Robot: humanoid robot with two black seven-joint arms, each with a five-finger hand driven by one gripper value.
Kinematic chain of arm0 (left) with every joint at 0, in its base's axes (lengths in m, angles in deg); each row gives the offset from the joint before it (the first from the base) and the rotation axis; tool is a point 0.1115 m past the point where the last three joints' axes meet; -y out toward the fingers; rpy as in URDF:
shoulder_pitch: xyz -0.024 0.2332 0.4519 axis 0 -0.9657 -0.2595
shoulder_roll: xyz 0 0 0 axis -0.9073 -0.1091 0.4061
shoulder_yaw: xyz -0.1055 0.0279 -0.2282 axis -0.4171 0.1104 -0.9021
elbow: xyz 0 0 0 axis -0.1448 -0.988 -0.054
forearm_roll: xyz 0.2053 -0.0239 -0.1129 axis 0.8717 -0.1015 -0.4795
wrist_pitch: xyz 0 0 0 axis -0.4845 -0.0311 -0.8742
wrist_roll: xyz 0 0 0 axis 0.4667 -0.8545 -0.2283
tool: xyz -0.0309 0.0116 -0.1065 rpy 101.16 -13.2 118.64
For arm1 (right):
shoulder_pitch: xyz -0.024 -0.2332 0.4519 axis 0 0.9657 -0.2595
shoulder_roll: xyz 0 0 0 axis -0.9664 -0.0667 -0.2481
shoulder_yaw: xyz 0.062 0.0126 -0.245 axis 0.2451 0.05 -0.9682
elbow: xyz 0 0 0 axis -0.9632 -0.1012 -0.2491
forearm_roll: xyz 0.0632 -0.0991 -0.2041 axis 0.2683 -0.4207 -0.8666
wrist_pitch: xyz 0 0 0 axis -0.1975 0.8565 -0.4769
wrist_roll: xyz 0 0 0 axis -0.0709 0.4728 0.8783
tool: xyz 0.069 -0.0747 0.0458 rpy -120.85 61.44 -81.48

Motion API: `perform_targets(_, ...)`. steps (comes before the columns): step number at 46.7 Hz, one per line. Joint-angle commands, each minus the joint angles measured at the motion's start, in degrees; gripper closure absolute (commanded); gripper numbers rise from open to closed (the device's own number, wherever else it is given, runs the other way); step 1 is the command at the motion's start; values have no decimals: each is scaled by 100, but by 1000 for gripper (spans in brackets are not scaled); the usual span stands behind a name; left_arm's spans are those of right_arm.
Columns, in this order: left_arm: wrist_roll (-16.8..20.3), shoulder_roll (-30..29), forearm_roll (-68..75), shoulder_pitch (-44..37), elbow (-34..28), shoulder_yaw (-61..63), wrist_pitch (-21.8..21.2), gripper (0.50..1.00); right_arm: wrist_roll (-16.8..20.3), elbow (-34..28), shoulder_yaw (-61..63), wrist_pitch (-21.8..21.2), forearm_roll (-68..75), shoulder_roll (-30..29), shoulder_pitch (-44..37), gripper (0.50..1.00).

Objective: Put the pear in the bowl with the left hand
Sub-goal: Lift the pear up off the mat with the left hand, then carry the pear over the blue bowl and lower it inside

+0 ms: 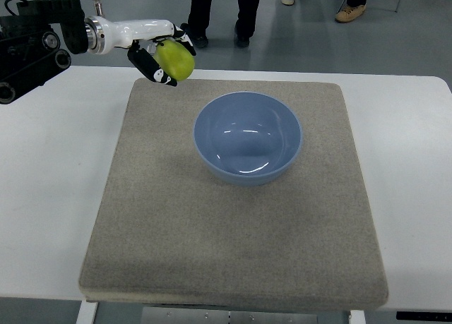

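A yellow-green pear [176, 61] is held in the air above the far left corner of the mat, with my left hand [164, 56] shut on it. The white-and-black fingers [147, 63] wrap around the fruit's left side and top. The arm reaches in from the upper left. A blue bowl [248, 138] stands upright and empty on the mat, to the right of and nearer than the hand, well apart from it. No right arm shows.
A grey-beige mat [233, 232] covers the middle of the white table [49, 183]. People's legs and shoes [244, 13] stand on the floor beyond the table's far edge.
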Motion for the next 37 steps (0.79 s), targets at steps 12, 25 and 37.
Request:
perform_targets(12,25,-381,-46,141,1330,-46,448,994,4,0,0,0,0,0,1,574)
perform_targets(25,-10,-101,191,54,1621,-28,430,977,4,0,0,0,0,0,1,574)
perform_targets(37,-28,620,1114,-245,1472,-28,369,958,-5,0,0,0,0,0,1,576)
